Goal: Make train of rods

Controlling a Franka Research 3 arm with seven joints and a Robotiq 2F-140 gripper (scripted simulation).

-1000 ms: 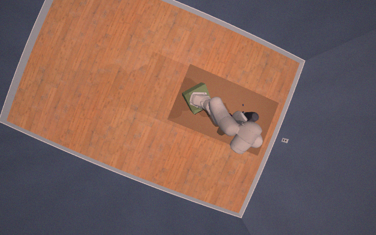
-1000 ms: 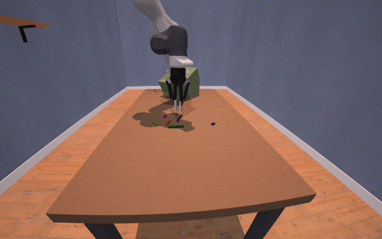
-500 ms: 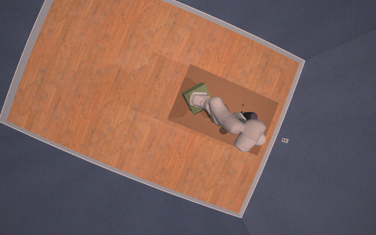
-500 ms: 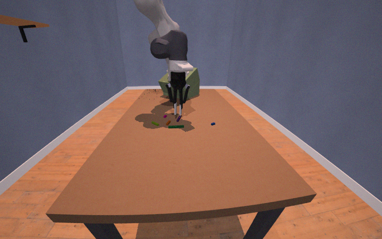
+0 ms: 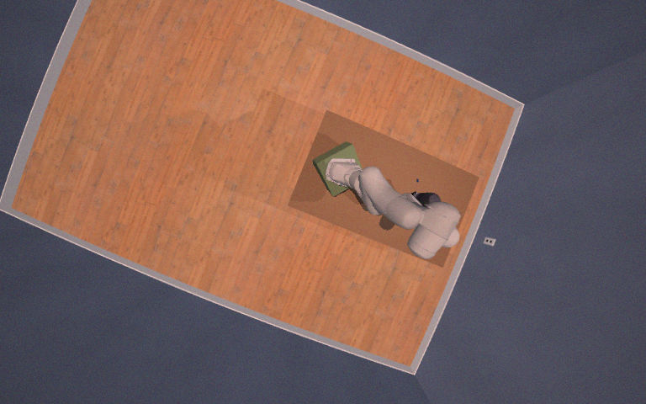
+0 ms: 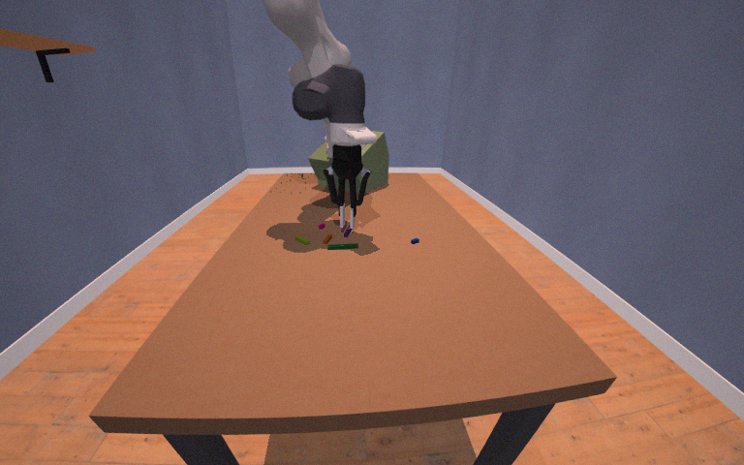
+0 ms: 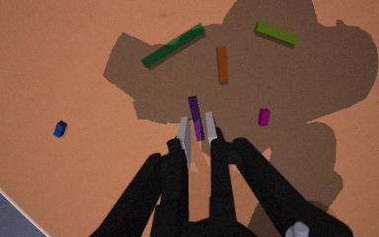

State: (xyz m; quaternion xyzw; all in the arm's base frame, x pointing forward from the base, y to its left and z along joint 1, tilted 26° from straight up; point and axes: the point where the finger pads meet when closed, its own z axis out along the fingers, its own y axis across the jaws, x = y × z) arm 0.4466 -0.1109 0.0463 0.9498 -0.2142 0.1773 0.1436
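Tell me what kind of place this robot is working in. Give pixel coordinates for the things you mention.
Probably a plain indoor room set up for robot work: blue walls [image 6: 604, 98], a wooden floor [image 5: 190, 142] [image 6: 71, 328] and a table [image 6: 351, 328] bearing the arm [image 5: 399, 209] [image 6: 307, 38].

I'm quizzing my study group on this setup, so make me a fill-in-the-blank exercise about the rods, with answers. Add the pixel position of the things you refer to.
The longest rod is ____. Closest to the tips of the gripper [image 6: 347, 226] [image 7: 196, 118] is the ____ rod. In the wrist view, the magenta rod [image 6: 321, 226] [image 7: 264, 117] is farther to the ____ (left or right) than the orange rod [image 6: 327, 238] [image 7: 222, 65]. The rod nearest that view's top right corner is ____.

Missing words: green; purple; right; lime.
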